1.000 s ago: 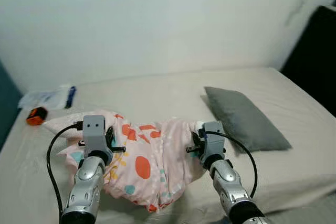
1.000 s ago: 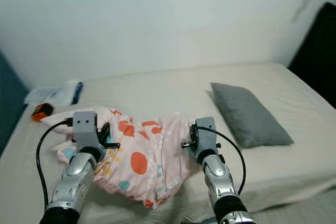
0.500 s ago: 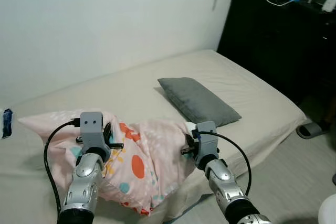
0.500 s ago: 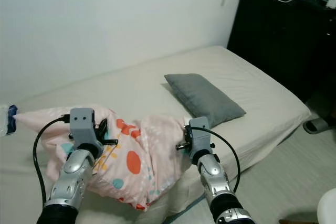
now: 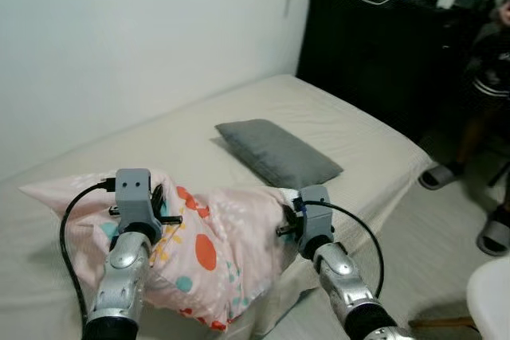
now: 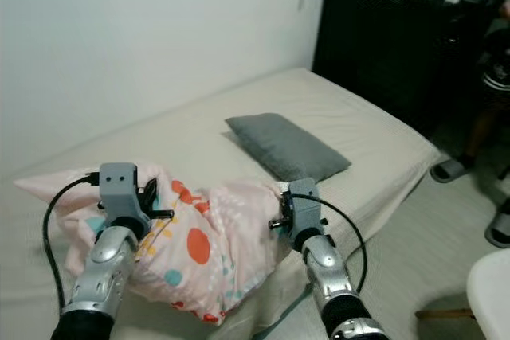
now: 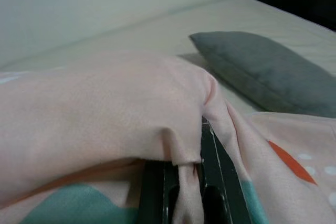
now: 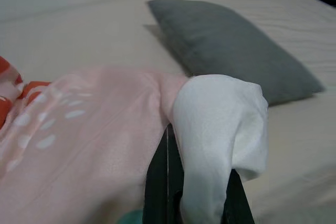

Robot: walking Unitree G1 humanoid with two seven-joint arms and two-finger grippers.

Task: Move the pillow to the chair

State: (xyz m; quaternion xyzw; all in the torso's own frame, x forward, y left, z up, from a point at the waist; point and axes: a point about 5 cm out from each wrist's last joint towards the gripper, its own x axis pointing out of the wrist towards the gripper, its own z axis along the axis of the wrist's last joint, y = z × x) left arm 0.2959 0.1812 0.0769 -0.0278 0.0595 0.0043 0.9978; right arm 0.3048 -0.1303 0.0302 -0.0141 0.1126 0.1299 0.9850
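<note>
Left pincer (image 7: 181, 192) has its black fingers (image 7: 218, 182) pinched on a fold of the pink patterned pillow (image 5: 211, 256), with pink cloth bunched between them, and the right pincer (image 8: 194, 192) is clamped on the pillow's other end, where white fabric wraps over the fingertips. Between the two silver arms the pillow hangs bunched at the near edge of the bed (image 5: 351, 137), its orange and teal spots facing up. Just beyond it a grey pillow (image 5: 275, 153) lies flat on the beige sheet. A black cabinet (image 5: 374, 45) stands past the foot of the bed, and a person's legs in slippers (image 5: 438, 173) stand on the floor to the right
</note>
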